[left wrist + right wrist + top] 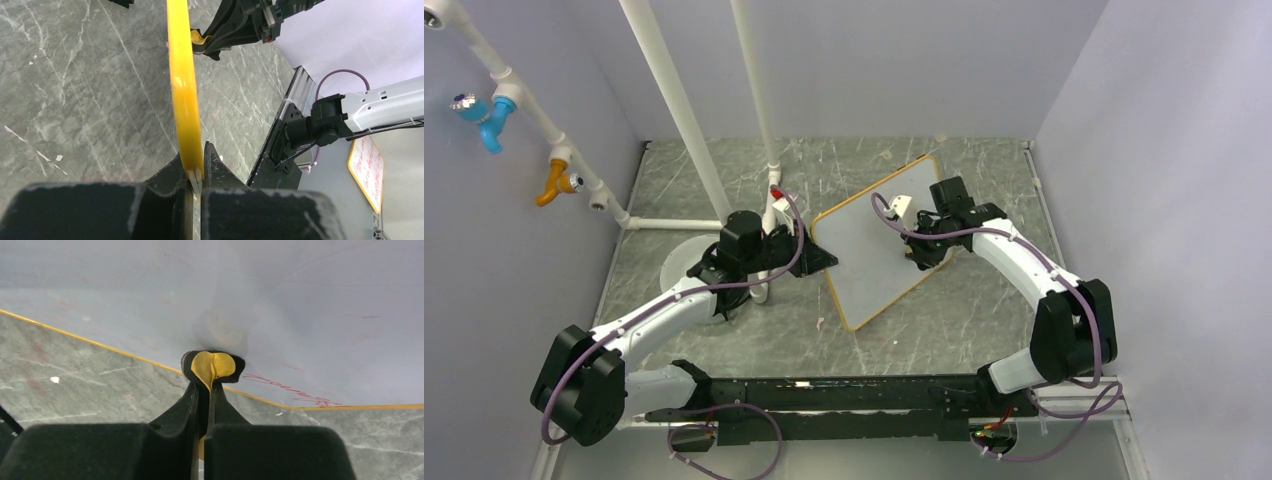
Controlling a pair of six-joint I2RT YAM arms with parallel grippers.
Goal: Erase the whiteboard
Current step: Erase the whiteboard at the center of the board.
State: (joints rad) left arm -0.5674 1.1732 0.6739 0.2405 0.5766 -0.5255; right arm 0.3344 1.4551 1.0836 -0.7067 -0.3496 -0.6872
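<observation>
Left arm: reaches from its base at near left, forearm running diagonally toward table (944, 330) centre. Left hand (822, 255) is at the left corner of the whiteboard (869, 265). Wrist view shows both fingers clenched on the thin orange-yellow frame (182, 90), seen edge-on and running straight away from the camera.

Right arm: rises from near right, elbow high, forearm arcing back over the board's right half. Right hand (921, 257) points down onto the white surface. Its fingers are pinched tight on a small yellow pad (212, 365) with a dark rim, and the pad touches the board face.

Whiteboard: mid-table, turned diagonally, one corner toward the near edge, held by the left hand. It is held up at a tilt, not lying flat. A red scrawl (292, 391) sits just beside the frame, right of the pad. The face around the pad reads grey-white, with a faint smudge above it.

Round white disc (674, 268) on the table, partly under the left forearm.
</observation>
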